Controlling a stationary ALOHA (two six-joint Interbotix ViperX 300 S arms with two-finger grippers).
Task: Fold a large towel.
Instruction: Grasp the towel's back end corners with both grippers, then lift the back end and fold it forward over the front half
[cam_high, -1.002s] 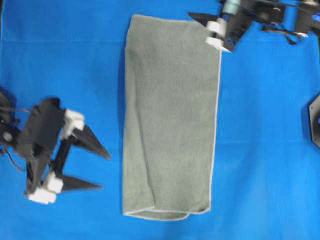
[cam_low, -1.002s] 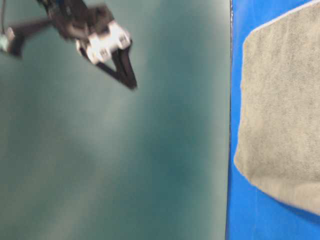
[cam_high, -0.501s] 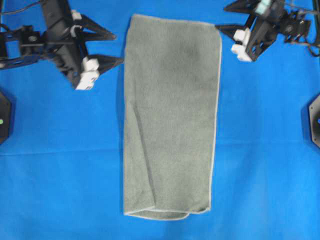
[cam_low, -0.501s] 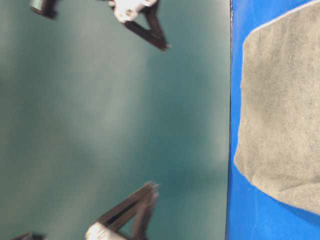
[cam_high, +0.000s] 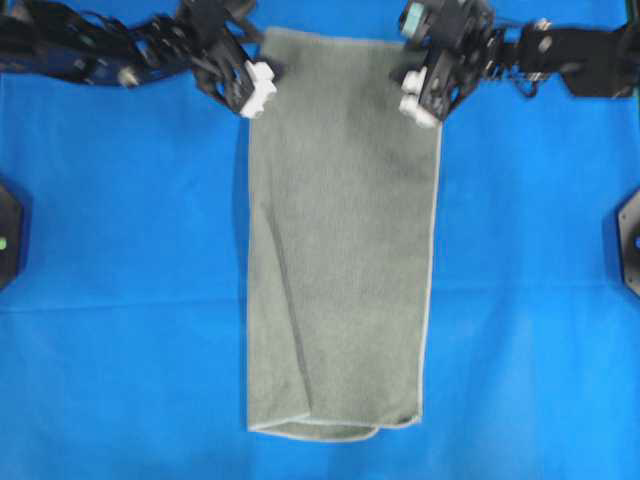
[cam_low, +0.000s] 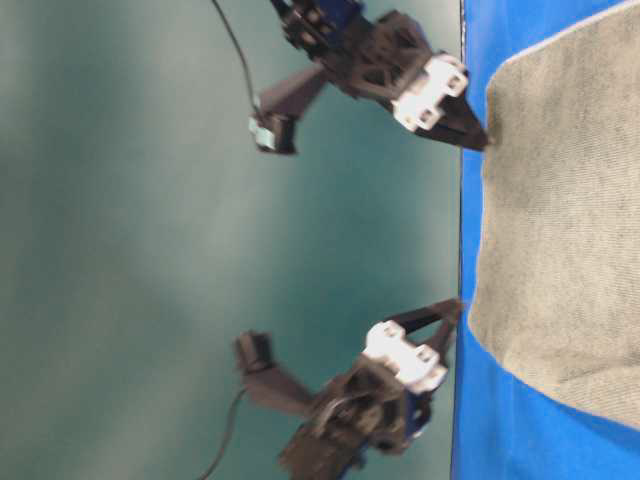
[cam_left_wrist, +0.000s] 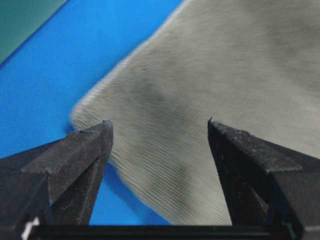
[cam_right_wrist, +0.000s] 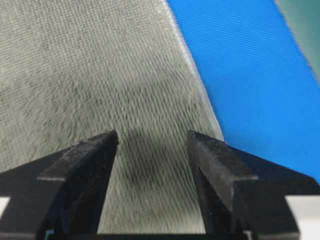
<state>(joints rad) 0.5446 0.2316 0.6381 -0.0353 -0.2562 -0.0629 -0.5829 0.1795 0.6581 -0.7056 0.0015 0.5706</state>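
Observation:
The grey-green towel (cam_high: 340, 240) lies as a long folded strip on the blue covering, its pale hem running down the right side. My left gripper (cam_high: 262, 78) hovers over the towel's far left corner. In the left wrist view it is open (cam_left_wrist: 159, 125), with the towel (cam_left_wrist: 225, 75) corner lying between the fingertips and nothing pinched. My right gripper (cam_high: 424, 88) is over the far right corner. It too is open (cam_right_wrist: 152, 135), above the towel (cam_right_wrist: 90, 60) just inside the hem. In the table-level view the right gripper (cam_low: 478, 135) is uppermost and the left gripper (cam_low: 452, 312) lower, both at the towel (cam_low: 560, 230) edge.
The blue table covering (cam_high: 120, 300) surrounds the towel on all sides. Black mounts sit at the left edge (cam_high: 6, 235) and the right edge (cam_high: 630, 240). Both arms' dark links and cables run along the far edge. A loose fold bulges at the towel's near end (cam_high: 330, 425).
The left arm swept from the near left of the table up to the towel's far left corner. The right gripper shifted onto the far right corner. Both stayed open.

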